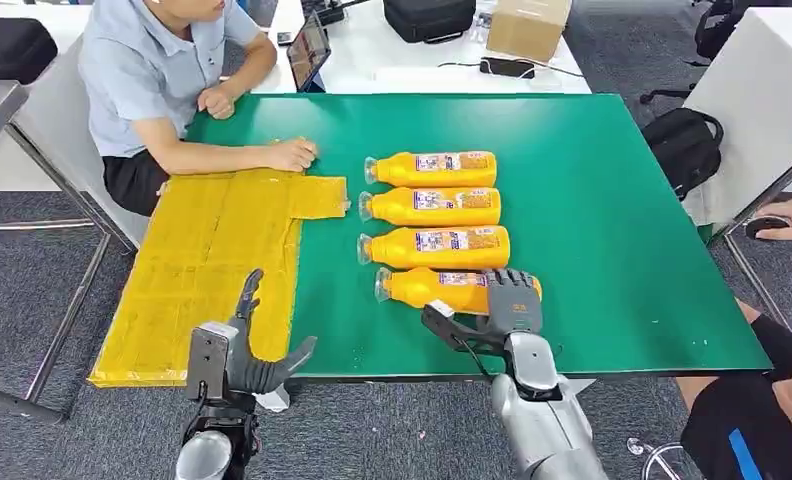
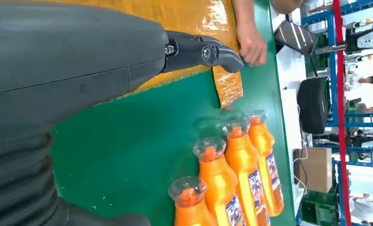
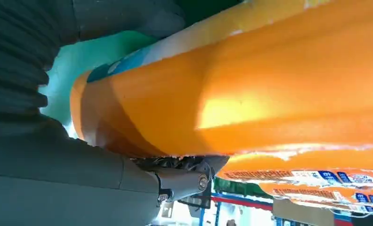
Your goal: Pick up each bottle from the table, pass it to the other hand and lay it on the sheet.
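Right now I am working on the first step: picking up a bottle. My right hand [image 1: 507, 305] is closing around the nearest orange juice bottle [image 1: 442, 288], fingers over its top side and thumb under the near side. In the right wrist view the bottle's orange body is sitting tight against the palm. I think the hold is made, but the bottle is looking like it is lying on the green table [image 1: 622, 250], not lifted yet.

My left hand [image 1: 242, 355] is waiting wide open, holding nothing, at the near edge of the table, over the corner of the yellow sheet [image 1: 212, 260].

Next I am thinking I must lift the bottle and swing it toward the left hand, keeping it clear of its neighbour just behind it.

I am counting four orange juice bottles, all lying side by side on the table, caps pointing toward the sheet. None is lying on the sheet. A person's hand [image 1: 292, 155] is resting on the sheet's far edge.
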